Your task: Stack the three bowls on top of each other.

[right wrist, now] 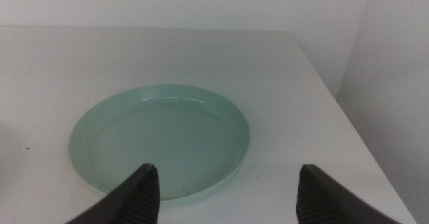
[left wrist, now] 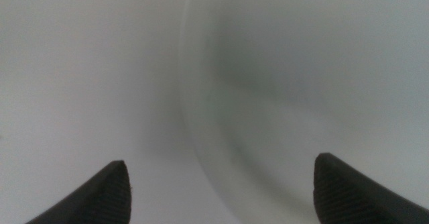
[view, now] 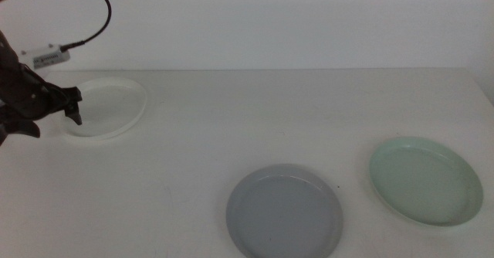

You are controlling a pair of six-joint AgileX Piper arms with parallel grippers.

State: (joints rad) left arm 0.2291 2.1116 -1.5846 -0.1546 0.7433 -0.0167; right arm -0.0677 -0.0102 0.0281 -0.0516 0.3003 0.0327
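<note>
At the upper left of the frame my left end effector (view: 55, 113) straddles the white bowl's (view: 108, 107) rim with jaws apart, so closing comes next, while the right end effector (right wrist: 224, 190) waits part open short of the green bowl (right wrist: 161, 138).

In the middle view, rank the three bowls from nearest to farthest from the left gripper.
1. White bowl, far left, right at the left gripper; its open fingers sit at the bowl's near-left rim.
2. Grey bowl, front centre.
3. Mint green bowl, front right, beyond the grey one.
The right gripper waits, out of this view.
</note>
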